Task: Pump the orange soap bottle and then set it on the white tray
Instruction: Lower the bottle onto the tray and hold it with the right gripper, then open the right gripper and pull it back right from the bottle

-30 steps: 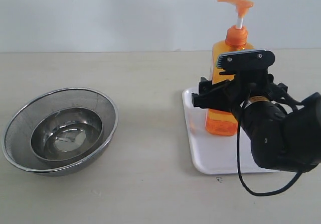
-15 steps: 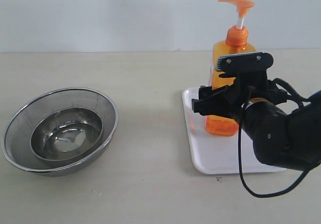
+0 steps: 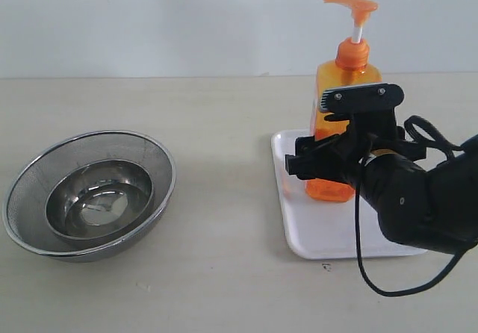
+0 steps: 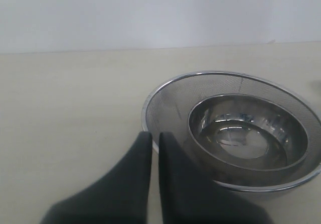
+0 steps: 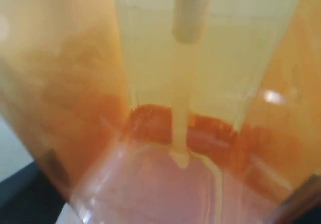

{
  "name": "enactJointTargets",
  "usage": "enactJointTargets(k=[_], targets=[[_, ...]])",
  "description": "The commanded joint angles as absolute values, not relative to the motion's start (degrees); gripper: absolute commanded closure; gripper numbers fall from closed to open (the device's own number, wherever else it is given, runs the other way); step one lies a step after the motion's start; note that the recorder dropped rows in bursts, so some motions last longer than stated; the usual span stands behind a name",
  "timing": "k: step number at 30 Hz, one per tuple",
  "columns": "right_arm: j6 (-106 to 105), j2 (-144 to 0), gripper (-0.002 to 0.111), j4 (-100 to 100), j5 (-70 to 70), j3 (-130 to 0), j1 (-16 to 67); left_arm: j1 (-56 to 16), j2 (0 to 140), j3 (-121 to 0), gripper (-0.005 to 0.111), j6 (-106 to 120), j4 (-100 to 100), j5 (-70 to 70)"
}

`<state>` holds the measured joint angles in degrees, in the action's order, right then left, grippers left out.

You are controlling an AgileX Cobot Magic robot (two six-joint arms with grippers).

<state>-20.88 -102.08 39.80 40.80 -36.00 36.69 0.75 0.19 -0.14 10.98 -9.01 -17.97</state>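
Note:
The orange soap bottle point(image 3: 347, 75) stands upright on the white tray point(image 3: 328, 243), near its far left end, pump head raised. My right gripper point(image 3: 340, 157) is low around the bottle's body, open, a finger on either side. In the right wrist view the translucent orange bottle point(image 5: 160, 108) fills the picture with its white dip tube inside, and dark fingers show only at the lower corners. My left gripper point(image 4: 154, 136) is shut and empty beside the bowls, and does not show in the exterior view.
Two nested round steel bowls point(image 3: 89, 195) sit at the table's left; the left wrist view has them point(image 4: 235, 133) just past the left fingertips. A black cable loops off the right arm over the tray's front edge. A pale wall stands behind the table.
My right gripper has slid a little lower and back along the bottle. The bottle has stayed put on the tray. The bowls have not moved.

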Motion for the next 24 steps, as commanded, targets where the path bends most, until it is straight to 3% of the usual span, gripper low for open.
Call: enactJointTargets(k=[1, 24], targets=[[-23.01, -98.31, 0.026, 39.84, 36.56, -36.04, 36.51, 0.94, 0.0, 0.0, 0.102, 11.16, -9.27, -18.0], [-23.72, -83.03, 0.026, 44.31, 25.03, -26.82, 36.63, 0.94, 0.0, 0.0, 0.102, 11.16, -9.27, -18.0]])
